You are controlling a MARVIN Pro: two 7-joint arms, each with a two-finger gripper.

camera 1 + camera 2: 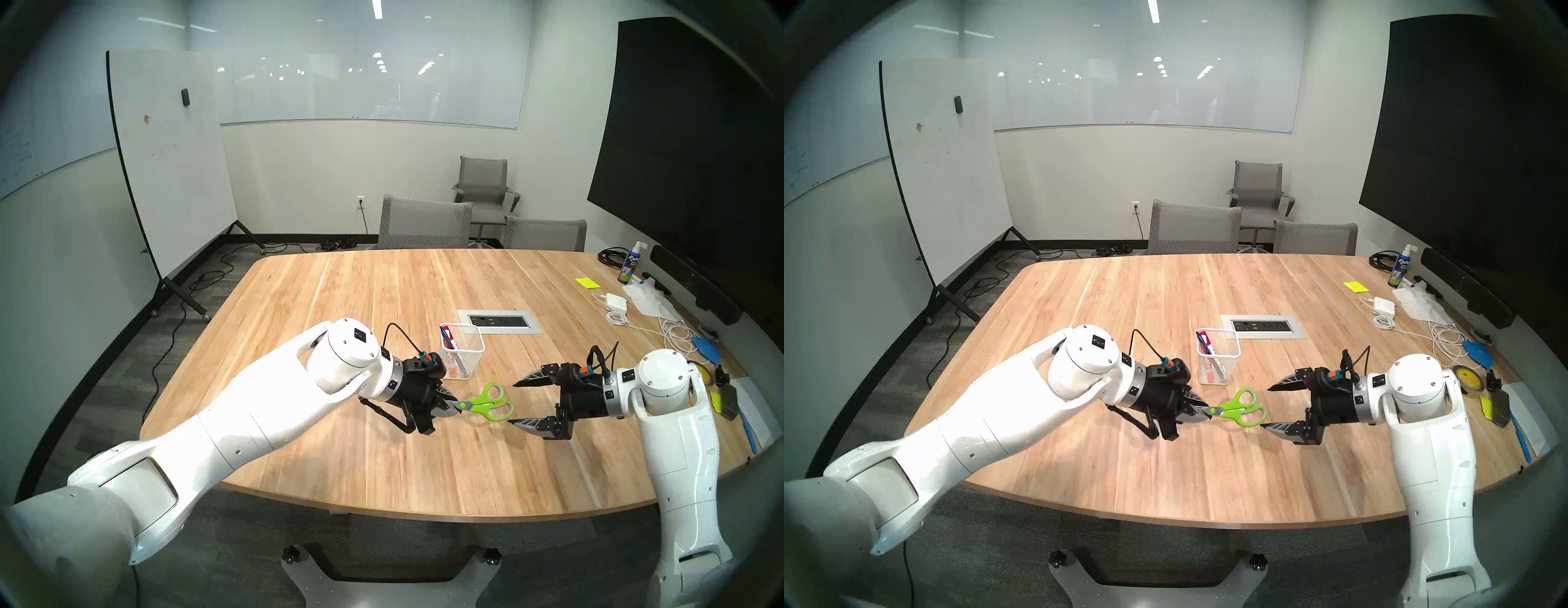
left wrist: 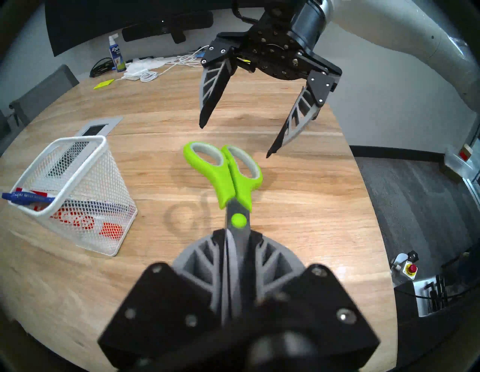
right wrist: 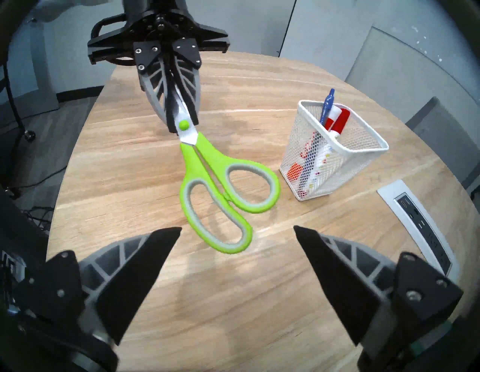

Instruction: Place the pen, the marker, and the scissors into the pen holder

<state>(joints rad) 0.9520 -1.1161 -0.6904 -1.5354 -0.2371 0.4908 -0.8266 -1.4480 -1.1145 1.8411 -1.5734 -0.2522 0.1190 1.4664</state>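
Note:
My left gripper (image 1: 456, 405) (image 2: 237, 233) is shut on the blades of the lime-green scissors (image 1: 488, 401) (image 3: 197, 155). It holds them just above the wooden table, their shadow beneath, the loop handles pointing at my right gripper (image 1: 512, 403) (image 3: 237, 228). That gripper stands open a short way from the handles, touching nothing. The white mesh pen holder (image 1: 462, 356) (image 3: 324, 179) stands upright just behind the scissors. Inside it lean a blue pen (image 3: 327, 104) and a white marker with a red cap (image 3: 341, 122).
A grey power outlet panel (image 1: 498, 321) is set into the table behind the holder. Along the table's right edge lie a spray bottle (image 1: 630, 265), a white charger (image 1: 617, 301) with cables, a yellow note and other clutter. Grey chairs (image 1: 424, 223) stand at the far side.

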